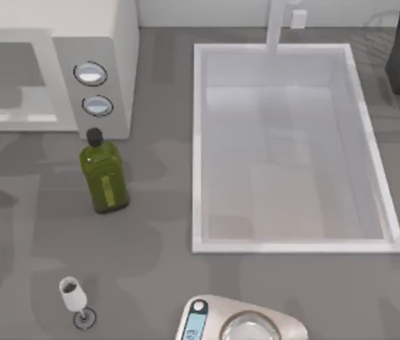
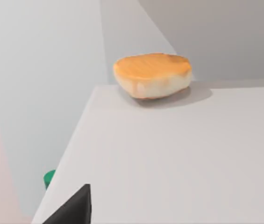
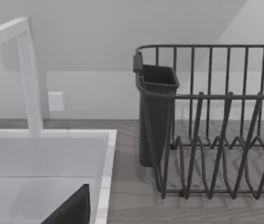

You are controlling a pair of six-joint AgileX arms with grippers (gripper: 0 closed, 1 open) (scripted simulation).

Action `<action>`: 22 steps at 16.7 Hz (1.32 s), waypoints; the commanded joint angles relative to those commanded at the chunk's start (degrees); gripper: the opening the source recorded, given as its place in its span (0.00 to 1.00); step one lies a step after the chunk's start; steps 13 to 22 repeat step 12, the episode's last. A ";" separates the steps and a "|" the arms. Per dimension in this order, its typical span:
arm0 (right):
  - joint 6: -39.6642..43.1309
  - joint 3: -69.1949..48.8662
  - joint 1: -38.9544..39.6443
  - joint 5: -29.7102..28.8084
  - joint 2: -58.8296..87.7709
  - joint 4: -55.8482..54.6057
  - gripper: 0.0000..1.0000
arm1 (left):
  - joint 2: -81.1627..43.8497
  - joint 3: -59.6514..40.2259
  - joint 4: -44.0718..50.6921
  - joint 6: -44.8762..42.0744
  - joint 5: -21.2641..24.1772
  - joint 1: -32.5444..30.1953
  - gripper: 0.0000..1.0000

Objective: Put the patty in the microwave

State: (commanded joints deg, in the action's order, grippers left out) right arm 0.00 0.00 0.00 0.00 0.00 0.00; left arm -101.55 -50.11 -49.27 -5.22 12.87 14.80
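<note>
We see the patty (image 2: 153,74) sitting on a white flat top near its back edge, likely the microwave (image 1: 107,42). Gripper fingers: we cannot tell. The risk: a low approach nudges it off the edge.

Green bottle (image 1: 105,177) upright left of white sink (image 1: 200,142); wine glass (image 1: 74,296) and scale (image 1: 246,324) near front edge; dark dish rack (image 3: 216,140) right of sink.
</note>
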 joint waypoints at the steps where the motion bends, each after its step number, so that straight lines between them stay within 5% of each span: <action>1: 0.00 0.00 0.00 0.00 0.00 0.00 1.00 | 0.43 -0.52 0.76 0.00 -0.07 0.04 1.00; 10: 0.00 0.00 0.00 0.00 0.00 0.00 1.00 | 9.30 -12.82 22.78 -0.01 -0.25 -0.14 1.00; 22: 0.00 0.00 0.00 0.00 0.00 0.00 1.00 | 9.99 -13.79 23.82 -0.01 -0.26 -0.14 1.00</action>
